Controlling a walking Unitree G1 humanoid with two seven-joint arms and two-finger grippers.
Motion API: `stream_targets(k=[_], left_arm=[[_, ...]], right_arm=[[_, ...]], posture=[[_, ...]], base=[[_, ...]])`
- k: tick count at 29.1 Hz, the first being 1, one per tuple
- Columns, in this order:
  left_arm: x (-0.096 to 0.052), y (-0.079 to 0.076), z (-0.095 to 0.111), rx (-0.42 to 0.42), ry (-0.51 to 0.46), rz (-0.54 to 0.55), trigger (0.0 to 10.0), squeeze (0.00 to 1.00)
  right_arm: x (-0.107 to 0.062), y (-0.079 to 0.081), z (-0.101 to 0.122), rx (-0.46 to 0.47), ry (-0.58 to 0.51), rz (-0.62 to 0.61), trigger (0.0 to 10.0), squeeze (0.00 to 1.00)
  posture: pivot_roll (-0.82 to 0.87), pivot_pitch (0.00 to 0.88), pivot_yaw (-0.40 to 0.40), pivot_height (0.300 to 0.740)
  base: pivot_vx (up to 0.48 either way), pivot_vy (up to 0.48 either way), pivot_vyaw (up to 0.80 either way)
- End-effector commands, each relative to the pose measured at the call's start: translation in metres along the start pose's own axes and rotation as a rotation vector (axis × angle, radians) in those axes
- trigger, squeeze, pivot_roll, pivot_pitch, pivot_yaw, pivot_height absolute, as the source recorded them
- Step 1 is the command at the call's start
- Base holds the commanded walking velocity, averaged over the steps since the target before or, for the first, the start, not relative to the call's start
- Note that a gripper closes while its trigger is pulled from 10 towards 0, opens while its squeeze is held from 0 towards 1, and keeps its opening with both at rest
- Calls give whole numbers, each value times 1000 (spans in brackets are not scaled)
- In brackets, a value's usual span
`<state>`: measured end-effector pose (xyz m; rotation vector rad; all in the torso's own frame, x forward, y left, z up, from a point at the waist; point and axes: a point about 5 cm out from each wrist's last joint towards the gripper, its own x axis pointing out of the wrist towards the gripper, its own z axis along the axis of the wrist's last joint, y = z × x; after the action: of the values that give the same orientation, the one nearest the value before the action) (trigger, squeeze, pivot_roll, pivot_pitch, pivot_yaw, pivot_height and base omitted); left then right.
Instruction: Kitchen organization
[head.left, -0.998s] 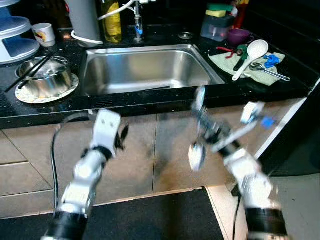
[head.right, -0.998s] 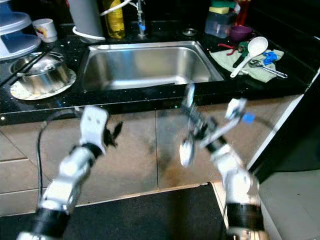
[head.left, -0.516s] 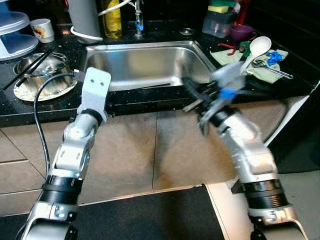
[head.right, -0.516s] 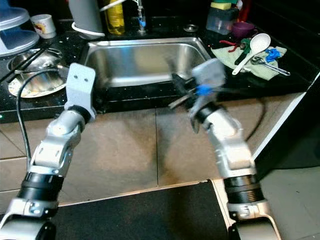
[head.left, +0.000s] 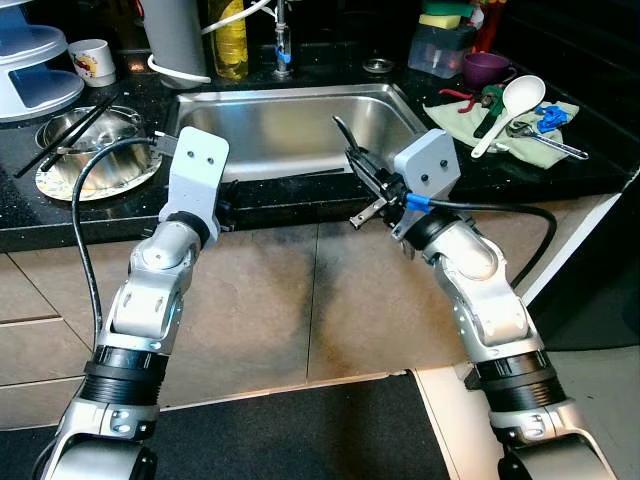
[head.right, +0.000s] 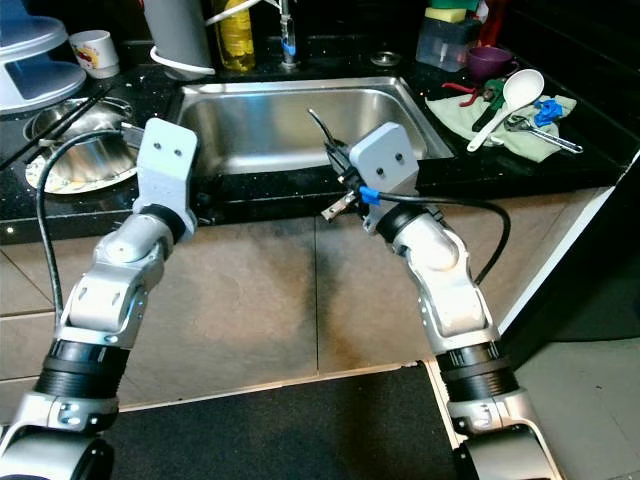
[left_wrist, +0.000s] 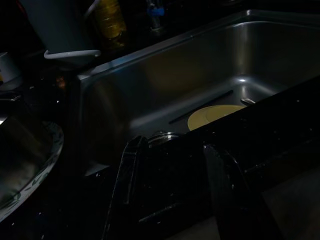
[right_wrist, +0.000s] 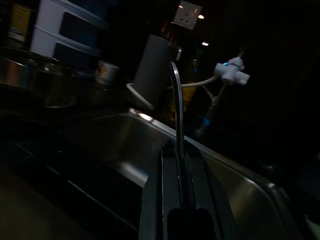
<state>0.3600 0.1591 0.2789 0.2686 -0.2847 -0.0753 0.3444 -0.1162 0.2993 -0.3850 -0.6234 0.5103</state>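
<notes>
1. Left eye view: I stand before a black counter (head.left: 300, 200) with a steel sink (head.left: 290, 130) set into it. My right gripper (head.left: 362, 180) is raised at the counter's front edge, just by the sink's near right corner, its fingers pinched on a thin metal utensil (head.left: 345, 135) whose dark handle sticks up over the sink rim. My left gripper (head.left: 222, 205) sits low against the counter's front edge beside the sink's near left corner. To my left a metal bowl (head.left: 85, 145) with black chopsticks (head.left: 70, 135) across it rests on a patterned plate. To my right a white ladle (head.left: 510, 110) lies on a green cloth (head.left: 500, 130) with other tools.

2. Right eye view: the same scene. A white cup (head.right: 98, 50) stands at the far left of the counter, and a yellow bottle (head.right: 238, 35) stands behind the sink near the tap.

3. Left wrist view: it is dark. My two left fingers (left_wrist: 125, 185) are spread apart with nothing between them, hanging over the counter's black edge. Beyond them the sink basin holds a pale round plate (left_wrist: 212, 116) and a small metal piece just beside it.

4. Right wrist view: also dark. My right fingers (right_wrist: 152, 210) are pressed together on the utensil's slim curved shaft, which rises upright from between them. Behind it are the sink wall and a pale cylindrical container (right_wrist: 152, 67) on the counter.
</notes>
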Motion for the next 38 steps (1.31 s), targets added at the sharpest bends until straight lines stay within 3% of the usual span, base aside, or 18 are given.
stream_targets(k=[1,8,38], left_arm=[[-1,0,2,8,-3,-10,10000,0],[-2,-5,5,-8,-22,-56,10000,0],[-4,-9,9,-6,-38,-108,10000,0]], right_arm=[[3,-1,6,-35,-28,2,10000,0],[5,-2,3,-62,-21,-5,10000,0],[3,-3,-1,-98,-22,-27,10000,0]], posture=[[-20,149,-16,740],[-20,150,-17,740],[-16,151,-9,740]], base=[[0,0,0],[0,0,0],[292,0,0]])
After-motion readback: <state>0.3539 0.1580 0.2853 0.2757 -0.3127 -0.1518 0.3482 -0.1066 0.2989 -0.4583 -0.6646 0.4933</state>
